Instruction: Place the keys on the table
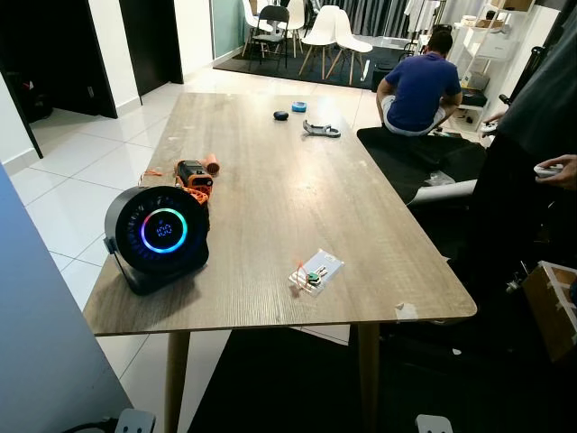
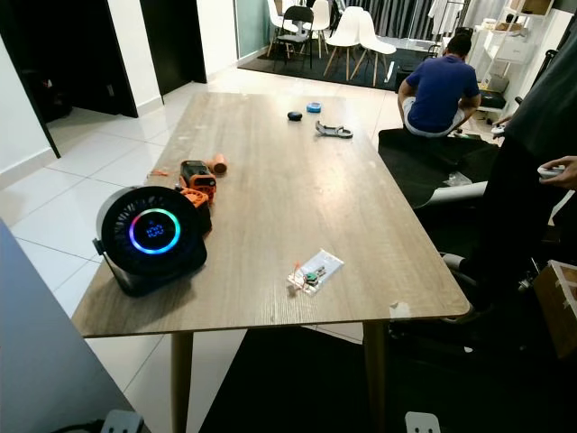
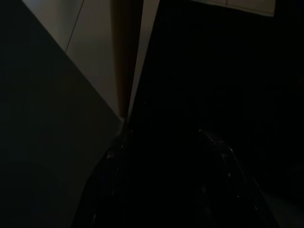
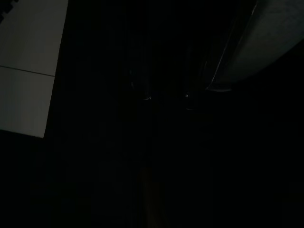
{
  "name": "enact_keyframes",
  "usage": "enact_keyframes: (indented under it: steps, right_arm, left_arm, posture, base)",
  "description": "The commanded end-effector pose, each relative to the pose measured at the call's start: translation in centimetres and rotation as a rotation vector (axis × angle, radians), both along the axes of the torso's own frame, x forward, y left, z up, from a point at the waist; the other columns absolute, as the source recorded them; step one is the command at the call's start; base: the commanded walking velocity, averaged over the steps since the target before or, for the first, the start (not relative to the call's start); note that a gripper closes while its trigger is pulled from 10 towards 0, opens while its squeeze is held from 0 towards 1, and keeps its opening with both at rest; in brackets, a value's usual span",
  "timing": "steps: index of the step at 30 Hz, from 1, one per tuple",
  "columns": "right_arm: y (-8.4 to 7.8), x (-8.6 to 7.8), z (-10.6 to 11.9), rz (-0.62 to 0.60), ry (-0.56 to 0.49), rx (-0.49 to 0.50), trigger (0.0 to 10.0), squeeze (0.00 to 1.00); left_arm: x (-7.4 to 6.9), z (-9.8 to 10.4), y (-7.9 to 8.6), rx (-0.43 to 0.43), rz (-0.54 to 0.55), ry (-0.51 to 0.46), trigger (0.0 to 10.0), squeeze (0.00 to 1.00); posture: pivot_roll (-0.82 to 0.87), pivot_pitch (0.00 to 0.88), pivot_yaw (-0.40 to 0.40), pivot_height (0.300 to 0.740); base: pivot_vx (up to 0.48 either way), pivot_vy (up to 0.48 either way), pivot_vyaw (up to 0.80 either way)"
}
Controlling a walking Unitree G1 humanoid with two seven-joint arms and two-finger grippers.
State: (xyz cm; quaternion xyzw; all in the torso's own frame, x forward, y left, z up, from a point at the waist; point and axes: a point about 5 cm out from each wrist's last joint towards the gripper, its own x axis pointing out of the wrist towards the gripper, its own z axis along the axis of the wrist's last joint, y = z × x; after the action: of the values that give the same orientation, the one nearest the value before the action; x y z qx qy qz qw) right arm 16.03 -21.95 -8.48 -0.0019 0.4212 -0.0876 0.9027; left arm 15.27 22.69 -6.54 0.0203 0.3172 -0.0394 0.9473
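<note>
Keys (image 1: 313,276) on table (image 1: 270,180), fingers (image 3: 114,156) seemingly below

Right wrist view: a frame almost wholly in darkness, with two pale patches at its edges.

A pale tiled floor (image 4: 28,66) is seen at one side, crossed by a thin dark joint line and cut off by a slanted dark edge. A second, greyer pale surface (image 4: 266,42) is seen at the opposite upper corner, bounded by a dark slanting rim. Between them, two faint glints (image 4: 147,97) are caught on dark shapes that cannot be identified. Whether the pincer is spread or closed cannot be made out.
</note>
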Motion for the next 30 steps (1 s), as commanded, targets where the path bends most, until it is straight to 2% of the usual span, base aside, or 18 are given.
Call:
enact_keyframes:
  steps: [1,16,30]
  right_arm:
    - [-0.03,-0.16,-0.1,-0.002,0.01,0.004,10.0,0.0]
    - [0.46,-0.31,-0.27,0.073,0.03,0.0,10.0,0.0]
    - [0.81,-0.28,-0.33,0.095,0.035,-0.002,10.0,0.0]
  left_arm:
    - [-0.42,-0.36,-0.23,-0.006,0.007,0.015,10.0,0.0]
    - [-0.63,-0.94,0.33,0.014,0.023,0.062,10.0,0.0]
    - [-0.83,-1.13,0.23,0.017,0.019,0.074,10.0,0.0]
  posture:
    - [0.09,0.06,-0.065,0.74]
    - [0.09,0.06,-0.066,0.74]
    - [0.1,0.059,-0.066,0.74]
  base:
    - [0.0,0.0,0.0]
    - [0.0,0.0,0.0]
    - [0.0,0.0,0.77]
